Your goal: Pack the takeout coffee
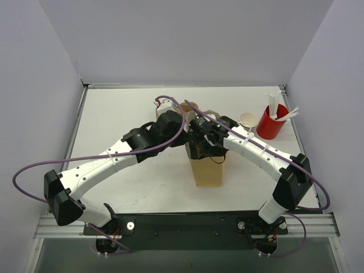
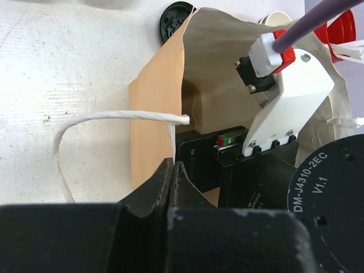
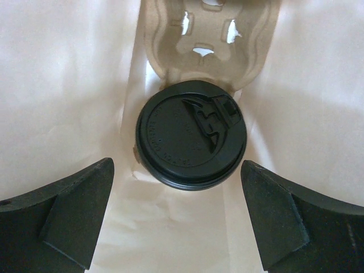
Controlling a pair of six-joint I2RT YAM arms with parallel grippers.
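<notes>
In the right wrist view I look straight down into the brown paper bag (image 3: 62, 85). The takeout coffee (image 3: 190, 139) stands at the bottom, showing only its round black lid; the cup body is hidden under it. It sits at the near end of a pulp cup carrier (image 3: 207, 40). My right gripper (image 3: 182, 219) hangs open inside the bag, its fingers (image 3: 68, 210) apart from the lid on both sides. My left gripper (image 2: 172, 170) is shut on the bag's rim (image 2: 172, 139), beside the white cord handle (image 2: 114, 116). The bag (image 1: 206, 168) stands mid-table.
A red cup with white sticks (image 1: 272, 122) and a pale lidless cup (image 1: 248, 119) stand at the back right. Another black lid (image 2: 173, 20) lies on the table beyond the bag. My right arm's wrist (image 2: 290, 85) fills the bag's mouth. Grey walls enclose the table.
</notes>
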